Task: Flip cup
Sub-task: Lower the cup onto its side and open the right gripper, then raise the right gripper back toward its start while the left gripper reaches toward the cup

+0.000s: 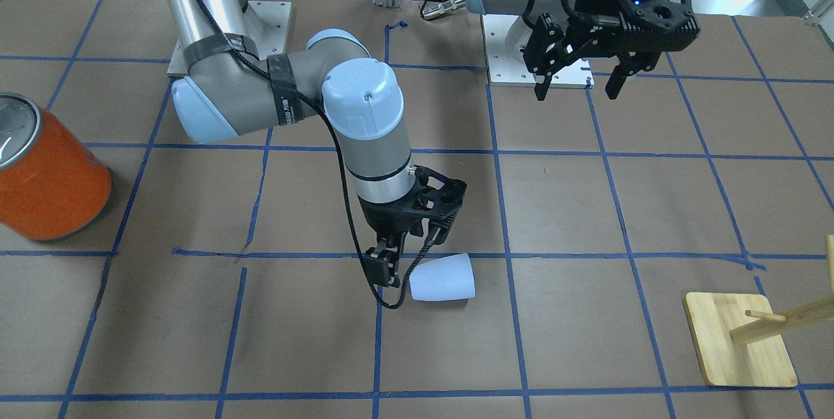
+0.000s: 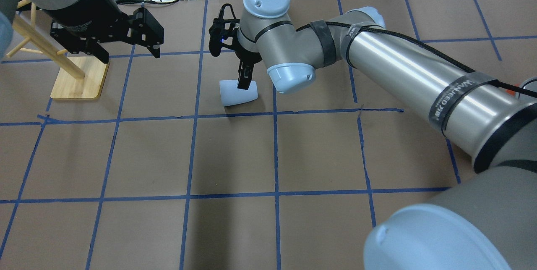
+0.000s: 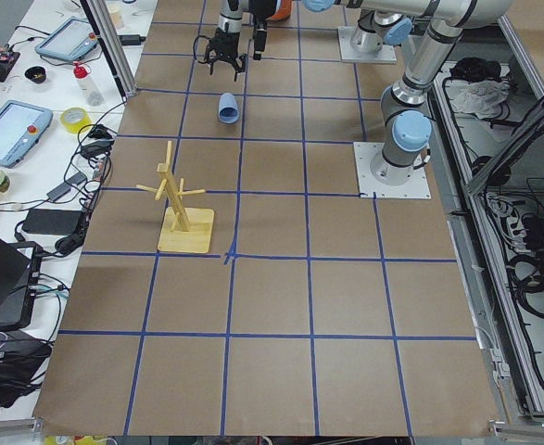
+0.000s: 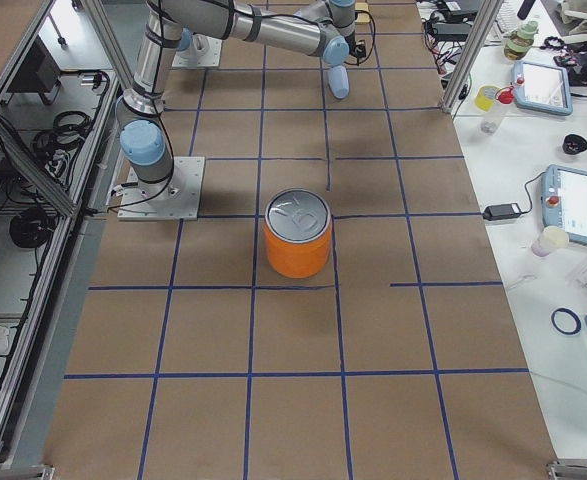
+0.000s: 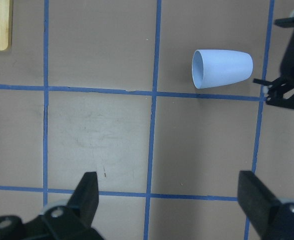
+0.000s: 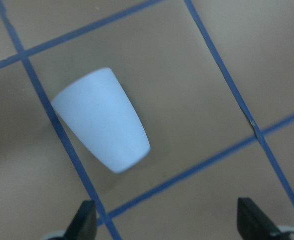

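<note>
The pale lavender-blue cup (image 1: 443, 279) lies on its side on the brown table, its rim pointing toward my left arm's side. It also shows in the overhead view (image 2: 238, 93), the left wrist view (image 5: 222, 69) and the right wrist view (image 6: 104, 120). My right gripper (image 1: 417, 253) is open and empty, well above the table over the cup's narrow base end. In its wrist view the cup lies ahead of the fingers (image 6: 84, 222), not between them. My left gripper (image 1: 576, 90) is open and empty, held high and well away from the cup, seen also in the overhead view (image 2: 130, 53).
A large orange can (image 1: 45, 171) with a silver top stands far on my right side. A wooden peg stand (image 1: 739, 341) on a square base stands on my left side, near the left gripper in the overhead view (image 2: 79, 81). Blue tape lines grid the table.
</note>
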Tool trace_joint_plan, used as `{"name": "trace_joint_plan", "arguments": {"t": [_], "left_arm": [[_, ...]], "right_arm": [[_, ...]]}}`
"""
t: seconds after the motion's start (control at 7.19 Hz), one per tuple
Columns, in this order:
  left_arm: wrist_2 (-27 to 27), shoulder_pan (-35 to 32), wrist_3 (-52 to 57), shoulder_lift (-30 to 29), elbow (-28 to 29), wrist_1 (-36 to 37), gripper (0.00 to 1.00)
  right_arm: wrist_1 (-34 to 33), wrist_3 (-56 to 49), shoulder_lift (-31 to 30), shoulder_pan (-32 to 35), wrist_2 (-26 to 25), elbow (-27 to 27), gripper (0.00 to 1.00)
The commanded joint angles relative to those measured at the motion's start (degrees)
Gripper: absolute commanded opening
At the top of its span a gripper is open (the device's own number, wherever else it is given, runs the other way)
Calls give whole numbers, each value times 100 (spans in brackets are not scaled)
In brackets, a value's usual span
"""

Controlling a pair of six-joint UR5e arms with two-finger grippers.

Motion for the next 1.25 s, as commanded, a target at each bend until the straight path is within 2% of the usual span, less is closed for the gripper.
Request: {"name": "trace_joint_plan", "arguments": {"t": [0.0, 0.14, 0.28, 0.42, 0.56, 0.7, 0.83, 0.97, 1.11], "left_arm": [[48, 12, 13, 1, -23, -1, 100], [48, 21, 74, 9, -40, -44, 100], [14, 56, 231, -69, -154, 8, 100], [-56, 152, 476, -122, -285, 95, 100], [-335, 248, 626, -227, -391, 157, 100], [-921, 319, 906, -367, -679, 323, 100], [-1058, 502, 979, -647, -1117, 1108, 100], [-1712, 556, 997, -920, -1496, 1751, 100], [-2101, 609, 997, -1279, -1691, 2245, 100]], "right_arm": [[933, 1694, -1025, -693, -430, 493, 100], [1328, 1767, -1343, -1219, -439, 564, 100], [1480, 2160, -1433, -1494, -474, 565, 100], [1977, 2555, -1791, -1558, -744, 565, 100], [2356, 2933, -2143, -1663, -764, 556, 100], [2543, 2963, -2364, -1855, -834, 478, 100], [2936, 2964, -2644, -1970, -991, 460, 100], [3097, 3059, -2708, -2006, -993, 468, 100], [3142, 3112, -2717, -2015, -906, 434, 100]]}}
